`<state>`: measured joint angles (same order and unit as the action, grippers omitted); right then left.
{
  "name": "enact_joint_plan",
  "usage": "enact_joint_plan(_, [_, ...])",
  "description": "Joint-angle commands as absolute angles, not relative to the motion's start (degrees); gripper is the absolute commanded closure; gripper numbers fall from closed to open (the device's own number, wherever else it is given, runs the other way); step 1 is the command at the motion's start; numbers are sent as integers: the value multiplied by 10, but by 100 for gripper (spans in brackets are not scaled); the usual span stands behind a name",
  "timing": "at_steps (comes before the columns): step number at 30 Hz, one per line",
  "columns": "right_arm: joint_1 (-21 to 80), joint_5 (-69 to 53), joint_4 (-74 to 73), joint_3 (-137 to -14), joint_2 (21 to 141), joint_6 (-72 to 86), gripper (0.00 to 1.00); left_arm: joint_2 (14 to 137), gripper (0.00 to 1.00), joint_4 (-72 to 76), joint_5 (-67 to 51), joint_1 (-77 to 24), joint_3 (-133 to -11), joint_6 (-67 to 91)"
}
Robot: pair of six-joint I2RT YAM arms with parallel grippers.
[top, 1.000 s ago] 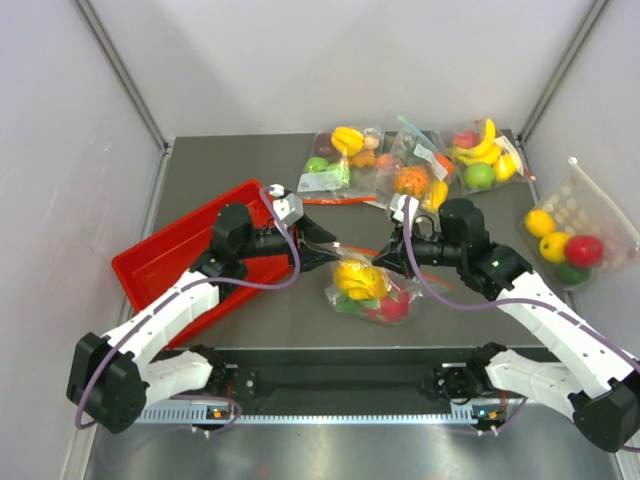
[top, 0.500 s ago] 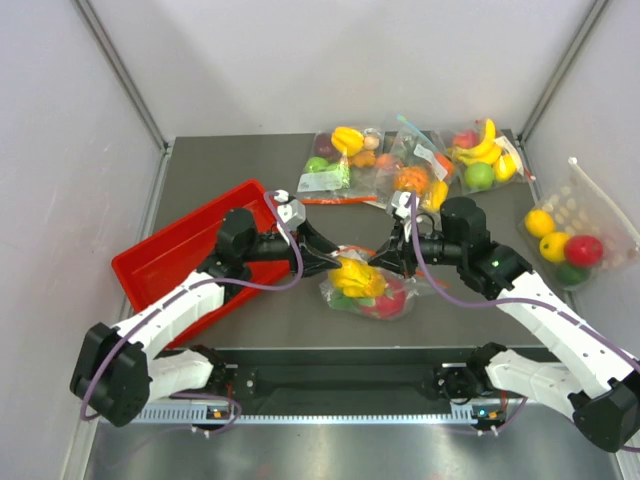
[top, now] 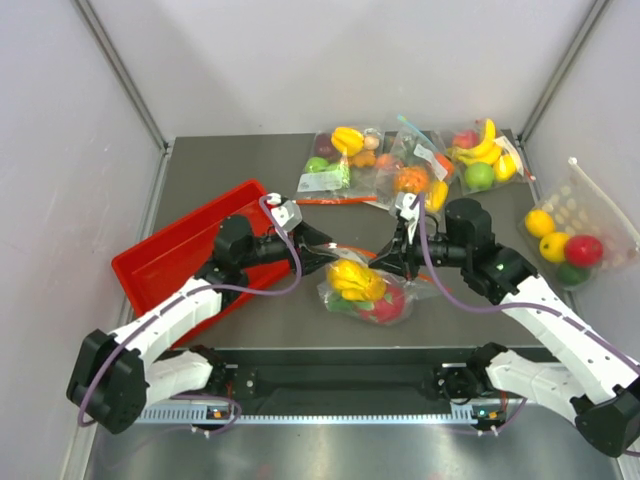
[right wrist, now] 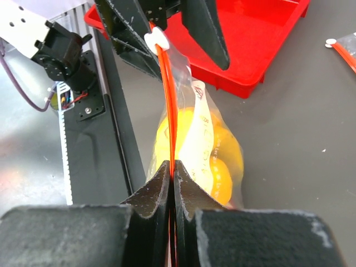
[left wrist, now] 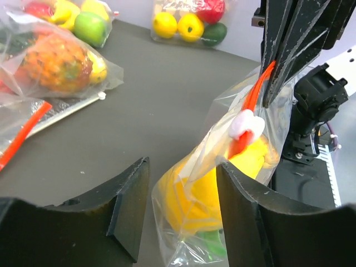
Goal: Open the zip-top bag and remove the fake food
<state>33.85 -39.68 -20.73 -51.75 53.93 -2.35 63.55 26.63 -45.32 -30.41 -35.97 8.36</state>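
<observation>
The zip-top bag point(top: 365, 292) hangs by its red-orange zip strip point(top: 352, 251) between the two grippers. My right gripper point(top: 386, 262) is shut on that strip point(right wrist: 172, 139). My left gripper point(top: 323, 258) is open, with a finger on each side of the bag point(left wrist: 194, 194), and grips nothing. The strip's white slider point(left wrist: 247, 123) sits just ahead of the left fingertips. The fake food is inside the bag: yellow fruit point(top: 352, 278), with a pink-red dragon fruit point(top: 386, 305) below it. The yellow fruit also shows in the right wrist view point(right wrist: 219, 161).
A red tray point(top: 165, 258) lies left of the left arm and shows in the right wrist view point(right wrist: 261, 50). Three other fruit bags line the back point(top: 340, 160), point(top: 415, 178), point(top: 482, 155). A dotted pouch point(top: 572, 235) stands at the right wall.
My left gripper pushed right toward the bag, then drew back a little to the left and now stands open. The right gripper keeps its hold on the strip. The bag hangs slightly lower.
</observation>
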Motion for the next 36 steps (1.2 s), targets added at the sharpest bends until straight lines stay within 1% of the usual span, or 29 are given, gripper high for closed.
enact_joint_plan(1, [342, -437, -152, -540, 520, -18, 100, 634, 44, 307, -459, -302, -364, 74])
enact_joint_plan(4, [342, -451, -149, -537, 526, -13, 100, 654, 44, 388, -482, -302, -353, 126])
enact_joint_plan(7, [342, -461, -151, -534, 531, -13, 100, 674, 49, 443, -509, -303, -352, 165])
enact_joint_plan(8, [342, -462, -151, -532, 530, -13, 100, 679, 61, 453, -529, -303, -353, 183])
enact_joint_plan(10, [342, -466, -157, -530, 533, -18, 100, 693, 75, 484, -546, -305, -352, 206])
enact_joint_plan(11, [341, -464, -163, -530, 534, -21, 100, 696, 86, 513, -555, -305, -348, 229])
enact_joint_plan(12, [342, -460, -166, -531, 536, -23, 98, 698, 90, 525, -567, -306, -345, 238])
enact_joint_plan(13, [342, -449, -174, -533, 540, -25, 93, 698, 95, 532, -573, -306, -339, 243])
enact_joint_plan(14, [342, -442, -176, -534, 541, -26, 85, 697, 98, 535, -577, -306, -336, 248])
enact_joint_plan(15, [342, -436, -177, -538, 542, -27, 59, 692, 100, 533, -584, -306, -332, 248])
enact_joint_plan(18, [343, -403, -178, -544, 544, -29, 27, 680, 100, 503, -594, -306, -324, 235])
enact_joint_plan(21, [343, -353, -183, -566, 551, -35, 23, 672, 100, 479, -610, -305, -323, 228])
enact_joint_plan(23, [344, -326, -184, -576, 562, -40, 23, 670, 100, 471, -614, -306, -325, 225])
enact_joint_plan(25, [355, -292, -183, -588, 571, -40, 25, 670, 100, 459, -620, -305, -333, 225])
enact_joint_plan(27, [377, -254, -174, -591, 573, -38, 30, 671, 100, 447, -621, -306, -339, 218])
enact_joint_plan(29, [413, -204, -157, -596, 571, -38, 32, 671, 100, 426, -620, -306, -345, 206])
enact_joint_plan(30, [423, -192, -149, -596, 570, -37, 36, 671, 100, 420, -618, -305, -346, 202])
enact_joint_plan(31, [437, -179, -138, -598, 569, -37, 39, 671, 100, 417, -618, -306, -348, 199])
enact_joint_plan(33, [449, -175, -129, -603, 570, -39, 46, 674, 100, 408, -620, -306, -351, 194])
enact_joint_plan(36, [464, -188, -133, -612, 577, -45, 51, 679, 100, 397, -620, -305, -358, 189])
